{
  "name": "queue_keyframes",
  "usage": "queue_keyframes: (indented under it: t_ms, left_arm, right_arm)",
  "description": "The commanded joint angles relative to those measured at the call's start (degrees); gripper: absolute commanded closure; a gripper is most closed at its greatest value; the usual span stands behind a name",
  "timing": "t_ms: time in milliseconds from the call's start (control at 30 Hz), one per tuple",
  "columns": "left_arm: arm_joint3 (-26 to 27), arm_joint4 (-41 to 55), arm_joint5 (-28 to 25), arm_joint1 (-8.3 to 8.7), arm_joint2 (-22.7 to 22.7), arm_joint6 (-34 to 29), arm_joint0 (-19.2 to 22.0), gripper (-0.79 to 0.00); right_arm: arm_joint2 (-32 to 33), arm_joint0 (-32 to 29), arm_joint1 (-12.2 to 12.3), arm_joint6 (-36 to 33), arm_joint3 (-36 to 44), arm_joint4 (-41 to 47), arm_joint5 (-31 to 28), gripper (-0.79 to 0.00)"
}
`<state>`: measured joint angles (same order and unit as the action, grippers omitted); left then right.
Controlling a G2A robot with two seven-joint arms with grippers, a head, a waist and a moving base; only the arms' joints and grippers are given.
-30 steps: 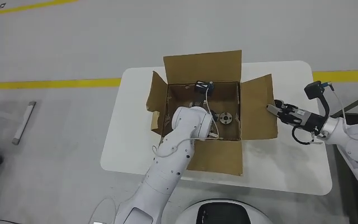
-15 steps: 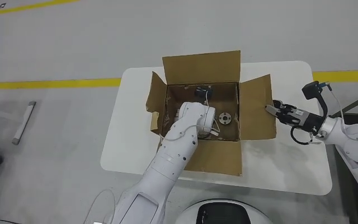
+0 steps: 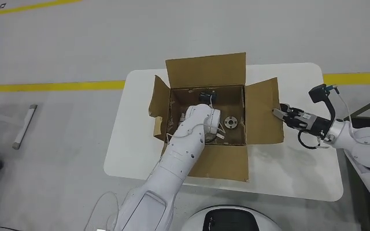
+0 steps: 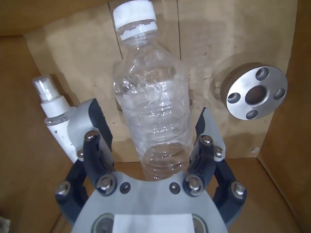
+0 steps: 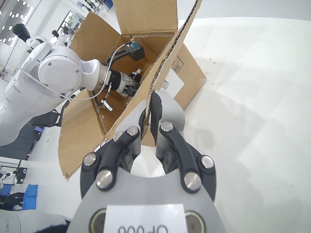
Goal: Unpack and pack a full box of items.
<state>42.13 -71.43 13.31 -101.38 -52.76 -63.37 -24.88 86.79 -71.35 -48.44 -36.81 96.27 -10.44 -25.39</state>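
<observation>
An open box (image 3: 205, 69) sits on a white bench (image 3: 289, 167). Inside it, the left hand (image 4: 149, 111) is spread wide astride a clear bottle (image 4: 150, 86), which lies between a sprayer (image 4: 52, 100) and a metal disc (image 4: 256, 90). The right hand (image 5: 149, 112) pinches the box's right flap (image 3: 263, 112).

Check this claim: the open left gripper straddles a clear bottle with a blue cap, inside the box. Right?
No: the cap is white, per the left wrist view. The open left gripper does straddle the clear bottle inside the box.

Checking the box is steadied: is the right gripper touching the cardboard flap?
Touching. In the right wrist view the right gripper is clamped on the cardboard flap at its edge.
</observation>
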Motion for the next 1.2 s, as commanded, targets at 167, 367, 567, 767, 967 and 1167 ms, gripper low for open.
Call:
queue_keyframes:
  t_ms: [167,367,567,767,967,1167]
  left_arm:
    - [-3.98,1.25,-0.30,-0.65,-0.08,1.98,1.15,-0.474]
    - [-5.54,3.24,-0.89,-1.10,-0.76,3.22,2.02,0.000]
    - [-3.77,3.72,-1.05,-0.76,-2.23,3.13,2.85,0.000]
    - [7.62,3.37,-1.20,0.83,-5.83,-0.91,1.03,0.000]
    - [26.30,-1.34,-0.21,3.26,-10.75,-6.68,-5.32,0.000]
    - [42.62,-7.19,-0.84,5.10,-15.24,-11.88,-11.42,0.000]
  right_arm:
    - [-0.29,0.50,-0.14,-0.05,-0.43,-0.13,-0.03,0.000]
    - [-0.53,1.15,-0.26,-0.14,-1.18,-0.35,0.12,0.000]
    - [0.74,2.75,-0.22,-0.17,-3.32,0.37,0.10,0.000]
    - [3.41,4.63,0.16,-1.74,-6.44,0.54,0.40,0.000]
    - [5.71,5.86,0.66,-3.85,-9.15,-0.88,-0.27,0.000]
    - [7.71,6.95,1.17,-5.53,-12.58,-2.38,0.79,0.000]
